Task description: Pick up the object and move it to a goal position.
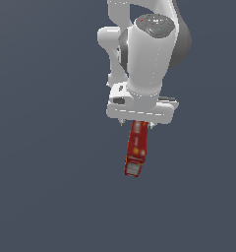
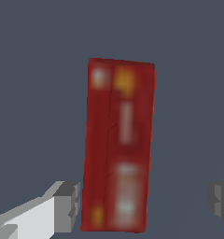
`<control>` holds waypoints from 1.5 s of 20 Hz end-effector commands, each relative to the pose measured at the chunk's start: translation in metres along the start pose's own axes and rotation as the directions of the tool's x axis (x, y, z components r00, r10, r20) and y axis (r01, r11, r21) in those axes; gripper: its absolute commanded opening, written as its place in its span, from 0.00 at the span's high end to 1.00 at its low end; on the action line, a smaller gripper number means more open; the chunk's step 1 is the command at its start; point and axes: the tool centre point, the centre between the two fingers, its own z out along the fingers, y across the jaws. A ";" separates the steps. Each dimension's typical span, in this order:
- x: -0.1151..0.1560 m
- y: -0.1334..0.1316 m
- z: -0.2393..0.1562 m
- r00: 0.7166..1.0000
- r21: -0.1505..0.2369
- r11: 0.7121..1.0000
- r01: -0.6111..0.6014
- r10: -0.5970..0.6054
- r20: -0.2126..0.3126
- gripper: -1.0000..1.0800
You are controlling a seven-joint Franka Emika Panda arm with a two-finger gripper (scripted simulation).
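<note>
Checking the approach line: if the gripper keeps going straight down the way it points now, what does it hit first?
Most likely the red box. In the wrist view it lies between the open fingers, one finger close beside its edge, the other well clear. The gripper points down at it; how much height remains is unclear.

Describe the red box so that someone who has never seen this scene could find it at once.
Find the white robot arm over the plain dark grey floor. Just below its pincer lies the red box, long and narrow. It is the only coloured thing there, with yellow-orange spots and a pale label at its far end.
</note>
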 end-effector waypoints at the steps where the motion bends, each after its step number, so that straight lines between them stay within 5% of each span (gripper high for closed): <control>1: 0.009 -0.005 0.006 1.000 0.001 1.000 -0.020 0.020 -0.006 0.04; 29: 0.021 -0.013 0.064 0.999 0.002 0.999 -0.043 0.044 -0.012 0.04; 30: 0.021 -0.013 0.064 0.999 0.002 0.999 -0.043 0.044 -0.012 1.00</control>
